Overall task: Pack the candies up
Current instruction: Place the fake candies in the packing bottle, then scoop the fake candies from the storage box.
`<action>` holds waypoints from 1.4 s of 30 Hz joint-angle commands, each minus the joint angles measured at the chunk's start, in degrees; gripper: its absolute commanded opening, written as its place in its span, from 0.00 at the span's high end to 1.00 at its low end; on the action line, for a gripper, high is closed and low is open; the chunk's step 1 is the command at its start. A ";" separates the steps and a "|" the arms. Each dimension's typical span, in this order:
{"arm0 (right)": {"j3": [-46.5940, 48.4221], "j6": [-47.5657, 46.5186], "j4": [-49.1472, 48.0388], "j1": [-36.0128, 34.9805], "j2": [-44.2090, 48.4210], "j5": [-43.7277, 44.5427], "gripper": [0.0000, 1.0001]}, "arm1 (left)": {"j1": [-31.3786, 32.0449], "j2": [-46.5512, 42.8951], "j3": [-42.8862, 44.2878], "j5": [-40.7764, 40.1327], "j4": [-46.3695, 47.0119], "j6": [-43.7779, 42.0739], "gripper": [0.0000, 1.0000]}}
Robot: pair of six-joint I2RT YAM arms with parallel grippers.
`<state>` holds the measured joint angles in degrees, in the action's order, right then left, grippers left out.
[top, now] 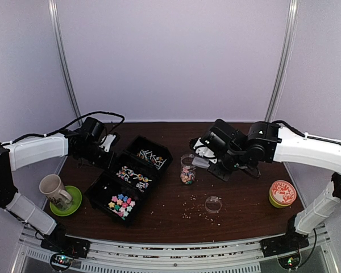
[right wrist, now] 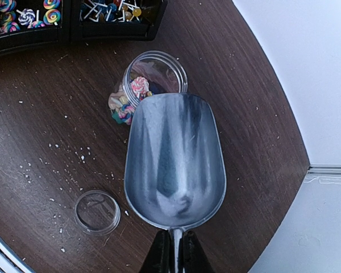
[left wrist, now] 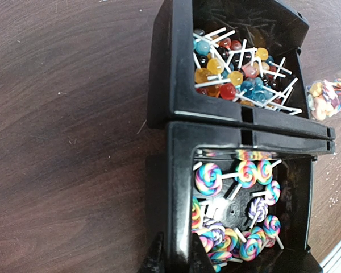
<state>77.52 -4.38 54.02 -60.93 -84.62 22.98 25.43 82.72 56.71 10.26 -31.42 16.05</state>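
Three black bins stand in a diagonal row. The far bin (top: pixel 152 154) holds small ball lollipops (left wrist: pixel 238 71) on white sticks. The middle bin (left wrist: pixel 179 187) holds swirled rainbow lollipops (left wrist: pixel 247 173). The near bin holds bright star candies (top: pixel 121 205). My left gripper (left wrist: pixel 176 259) is shut on the middle bin's left wall, one finger on each side; it also shows in the top view (top: pixel 111 153). My right gripper (right wrist: pixel 174 253) is shut on the handle of an empty metal scoop (right wrist: pixel 174 162). The scoop's tip is over the mouth of an open clear jar (right wrist: pixel 153 71) partly filled with mixed candies.
The jar's clear lid (right wrist: pixel 96 212) lies on the table near the scoop. Pale crumbs (top: pixel 193 211) are scattered in front of the jar. A mug (top: pixel 53 187) on a green saucer (top: pixel 75 206) stands front left. A round orange-lidded tin (top: pixel 282 193) stands front right.
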 commanded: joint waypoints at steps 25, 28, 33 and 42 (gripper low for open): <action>28.01 0.31 9.85 -3.47 -18.07 -5.97 1.00 | 1.94 -6.96 0.42 2.30 2.95 1.79 1.00; 31.93 0.16 11.88 -3.71 -21.81 -6.01 1.00 | 2.35 -9.64 -1.08 0.41 2.88 0.65 1.00; 38.50 -0.34 15.54 -4.04 -27.58 -6.52 1.00 | 4.73 -13.08 -3.32 -3.51 2.50 -1.52 1.00; 43.95 -0.38 18.77 -4.03 -33.87 -7.45 1.00 | 9.68 -14.71 -4.24 -12.53 2.27 -3.69 1.00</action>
<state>119.63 -4.64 70.13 -64.64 -117.23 15.46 34.15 70.54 51.20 0.69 -35.51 12.95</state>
